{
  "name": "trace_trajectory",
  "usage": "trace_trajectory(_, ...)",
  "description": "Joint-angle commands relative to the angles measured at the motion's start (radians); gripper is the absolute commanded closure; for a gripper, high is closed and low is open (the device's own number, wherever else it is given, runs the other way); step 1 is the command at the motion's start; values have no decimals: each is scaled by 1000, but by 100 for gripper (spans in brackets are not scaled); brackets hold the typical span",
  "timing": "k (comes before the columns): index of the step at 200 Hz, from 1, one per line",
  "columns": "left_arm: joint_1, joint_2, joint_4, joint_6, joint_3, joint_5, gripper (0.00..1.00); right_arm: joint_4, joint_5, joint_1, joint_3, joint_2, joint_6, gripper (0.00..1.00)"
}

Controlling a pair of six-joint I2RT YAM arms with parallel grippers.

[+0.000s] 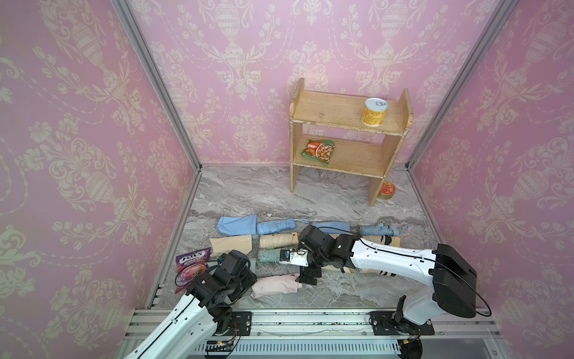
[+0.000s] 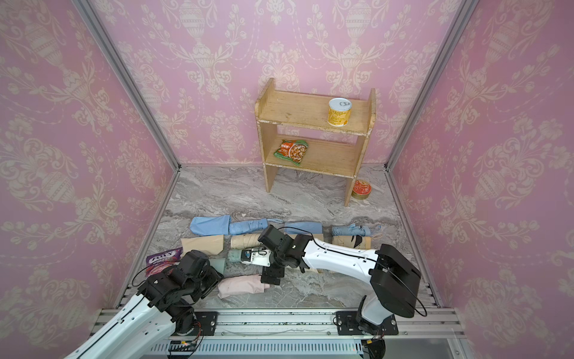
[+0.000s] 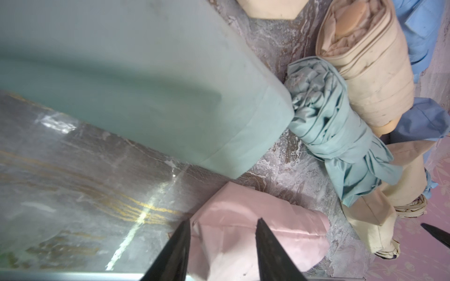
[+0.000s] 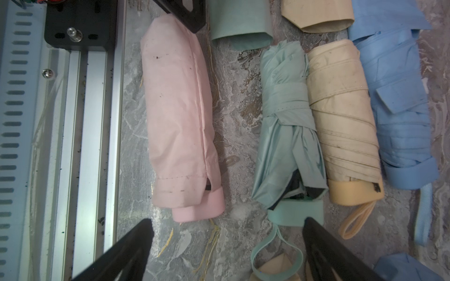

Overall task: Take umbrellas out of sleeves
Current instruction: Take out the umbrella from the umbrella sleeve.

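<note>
**Task item.** The pink sleeve (image 1: pixel 273 286) lies flat on the marble table (image 1: pixel 264 192), close to the edge where both arms are mounted and parallel to that edge. The pink umbrella (image 4: pixel 202 206) is inside it, and only its stubby handle end protrudes from the open end of the sleeve.

**Left gripper** (image 3: pixel 224 220). It is positioned at the closed end of the pink sleeve. In the left wrist view the two fingers stand partly apart with pink fabric between them. Whether they pinch that fabric cannot be told.

**Right gripper** (image 4: pixel 227 220). The jaws are spread wide and hold nothing. The gripper hangs at the handle end of the pink sleeve, just beyond the protruding handle.

**Other umbrellas and sleeves.** Farther from the mounting edge, the mint umbrella (image 4: pixel 287 136), cream umbrella (image 4: pixel 341 116) and light blue umbrella (image 4: pixel 399 109) lie side by side, each touching the next, all out of their sleeves. The mint sleeve (image 4: pixel 239 24) and cream sleeve (image 4: pixel 319 14) lie at the tip ends of their matching umbrellas, open mouths toward them.

**Surroundings.** A purple candy bag (image 1: pixel 192 264) lies near the left edge, beside the left arm. A wooden shelf (image 1: pixel 341 115) stands at the back right corner — a yellow can (image 1: pixel 375 112) on its upper board, a snack packet (image 1: pixel 318 151) on the lower board, and a red tin (image 1: pixel 386 190) on the table beside its right leg.
</note>
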Motion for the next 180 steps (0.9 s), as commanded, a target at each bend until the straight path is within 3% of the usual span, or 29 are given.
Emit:
trace_trajectory(1,-9,10,20,-9,-24,16,59,-10,2,6,-12,19,4,3)
trace_trajectory(54,-8,10,7,10,-9,-42,88,-14,5,17,-15,40,7,5)
trace_trajectory(83,-9,1,-52,41,30,-100,98,-25,8,34,-17,55,4,7)
trace_trajectory(180,-9,-8,-63,54,17,-123,100,-13,82,98,-25,142,12,11)
